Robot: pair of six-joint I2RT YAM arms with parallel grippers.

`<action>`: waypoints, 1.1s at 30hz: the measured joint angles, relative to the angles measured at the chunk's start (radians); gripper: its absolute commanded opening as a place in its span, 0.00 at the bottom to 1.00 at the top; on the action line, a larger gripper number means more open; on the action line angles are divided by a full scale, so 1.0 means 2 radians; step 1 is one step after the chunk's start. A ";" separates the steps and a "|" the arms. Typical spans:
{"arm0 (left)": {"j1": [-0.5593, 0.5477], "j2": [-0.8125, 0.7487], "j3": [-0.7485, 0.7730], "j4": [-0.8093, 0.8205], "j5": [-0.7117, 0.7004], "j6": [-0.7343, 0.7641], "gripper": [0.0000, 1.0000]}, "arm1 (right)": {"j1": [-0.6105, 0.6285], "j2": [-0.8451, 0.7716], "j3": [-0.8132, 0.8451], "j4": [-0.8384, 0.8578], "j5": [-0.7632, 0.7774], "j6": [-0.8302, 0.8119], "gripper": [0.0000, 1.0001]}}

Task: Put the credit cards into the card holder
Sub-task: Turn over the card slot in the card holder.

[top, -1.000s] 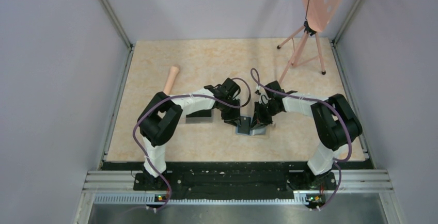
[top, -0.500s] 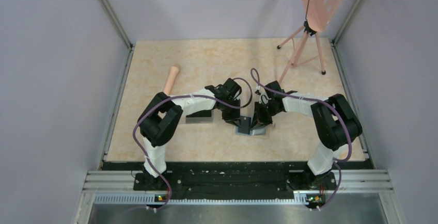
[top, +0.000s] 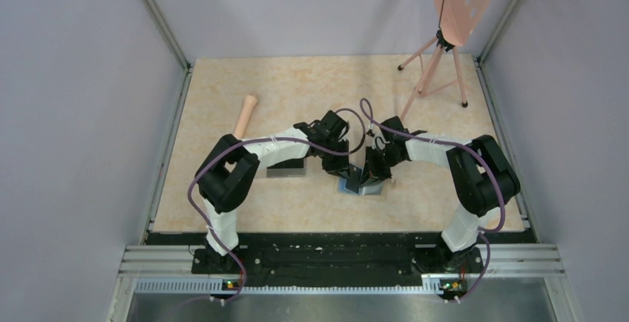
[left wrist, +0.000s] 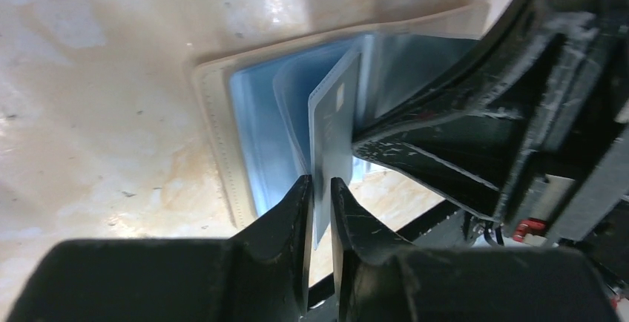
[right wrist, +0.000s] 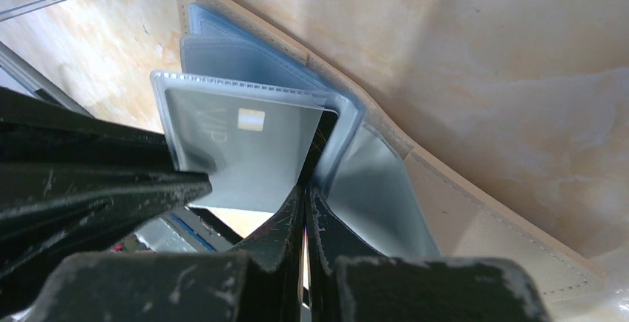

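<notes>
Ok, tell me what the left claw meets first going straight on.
Probably the sleeves of the card holder: the left claw pinches one of them with a credit card already in it, though depth is unclear.

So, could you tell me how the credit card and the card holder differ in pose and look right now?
The credit card is dark and stands on edge, in a sleeve pinched in the left gripper's jaws; the card holder is tan, larger, lying open on the table. Both are rectangular.
</notes>
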 measured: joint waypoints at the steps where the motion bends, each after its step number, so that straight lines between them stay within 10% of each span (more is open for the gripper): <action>1: -0.001 -0.001 0.000 0.004 0.004 -0.001 0.23 | 0.000 0.000 0.000 0.000 0.000 0.000 0.00; 26: -0.019 0.000 0.034 -0.018 -0.004 0.018 0.29 | 0.000 0.000 0.000 -0.002 -0.002 -0.004 0.00; 33: -0.020 0.017 0.044 -0.029 -0.004 0.021 0.00 | 0.000 -0.001 0.001 -0.005 -0.002 -0.004 0.00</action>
